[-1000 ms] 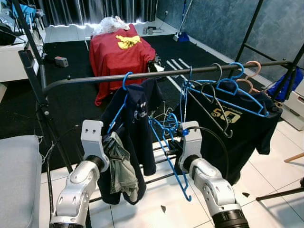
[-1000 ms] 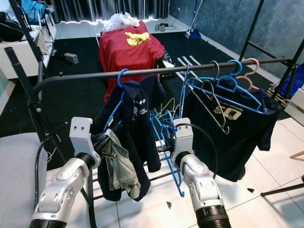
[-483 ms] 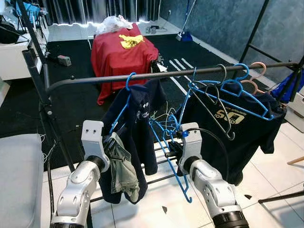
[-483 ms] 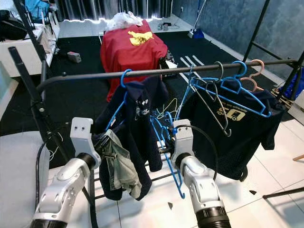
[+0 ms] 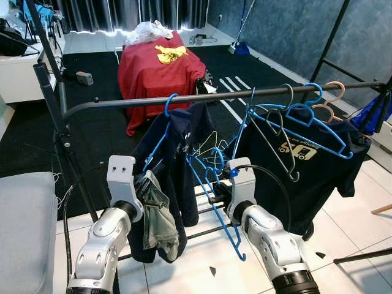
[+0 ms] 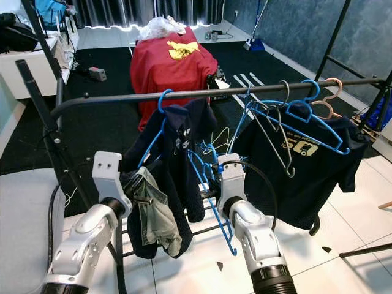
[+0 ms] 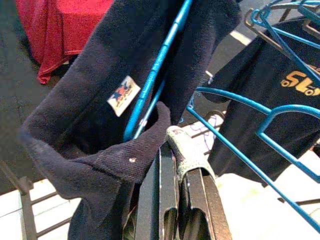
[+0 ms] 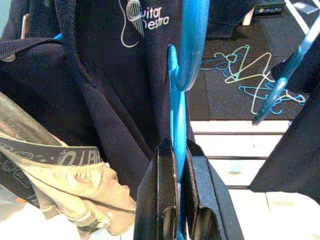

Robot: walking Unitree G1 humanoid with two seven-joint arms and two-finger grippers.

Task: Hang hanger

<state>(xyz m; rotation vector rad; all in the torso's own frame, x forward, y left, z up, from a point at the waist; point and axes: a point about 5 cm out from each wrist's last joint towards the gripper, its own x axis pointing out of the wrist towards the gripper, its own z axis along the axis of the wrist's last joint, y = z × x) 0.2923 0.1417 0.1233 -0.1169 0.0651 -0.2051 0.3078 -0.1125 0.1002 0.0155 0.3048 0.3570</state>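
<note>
Blue hanger (image 5: pixel 214 196) held below the rail (image 5: pixel 202 97).
Right gripper (image 8: pixel 176 200) jaws pinched it; left gripper (image 7: pixel 172 200) jaws pinched grey cloth (image 5: pixel 156 214).

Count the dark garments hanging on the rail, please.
2: a navy top toward the left of the rail, and a black T-shirt toward its right. Others may hide behind them.
</note>
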